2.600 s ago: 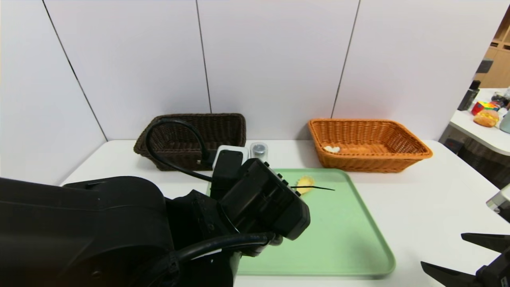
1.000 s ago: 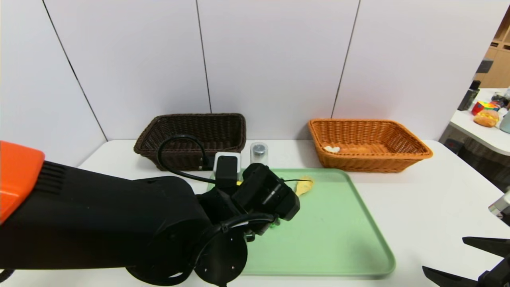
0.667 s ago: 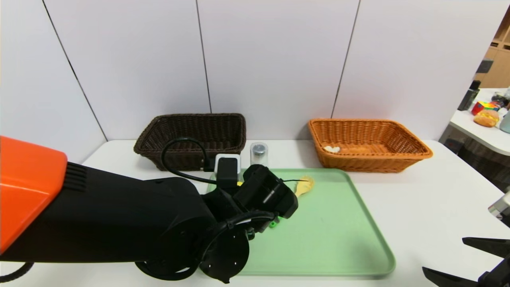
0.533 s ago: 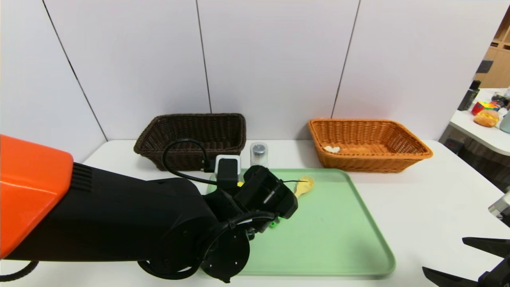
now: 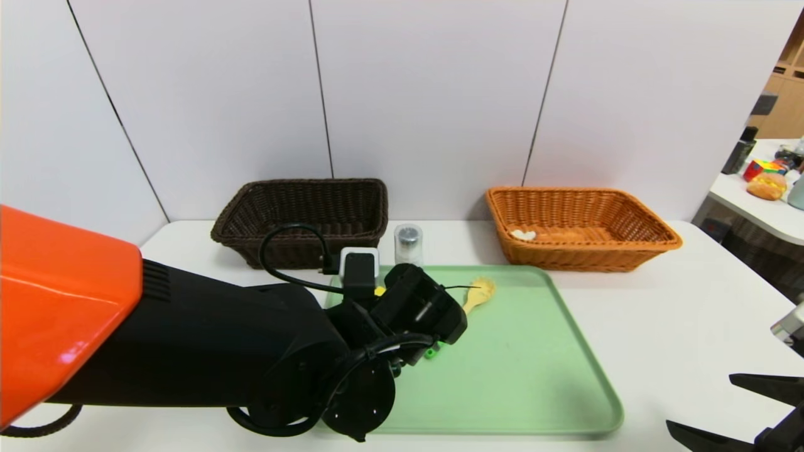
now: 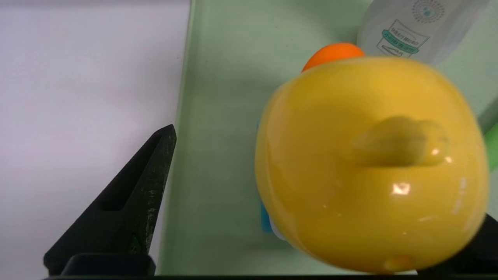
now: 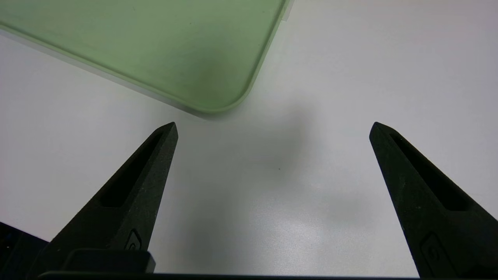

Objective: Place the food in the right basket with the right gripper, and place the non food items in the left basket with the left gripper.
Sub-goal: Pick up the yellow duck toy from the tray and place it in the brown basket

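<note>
A yellow rubber duck (image 6: 369, 163) with an orange beak (image 6: 332, 54) stands on the left side of the green tray (image 5: 534, 376). My left gripper (image 6: 319, 163) is open and low around it. One finger (image 6: 128, 217) stands well clear over the tray's rim, and the duck mostly hides the other. A white labelled bottle (image 6: 416, 27) stands just beyond the duck. A yellow drumstick-shaped piece (image 5: 480, 292) lies at the tray's far end. My right gripper (image 7: 272, 128) is open and empty over the bare table by the tray's near right corner. The dark left basket (image 5: 301, 213) and orange right basket (image 5: 578, 226) stand at the back.
A small white item (image 5: 523, 235) lies in the orange basket. The white bottle's clear top shows between the baskets. A green piece (image 5: 432, 353) peeks out under my left wrist. A side table (image 5: 766, 188) with clutter is at the far right.
My left arm has reached forward and down over the tray's left side, then crept a little farther. The right gripper has not moved.
</note>
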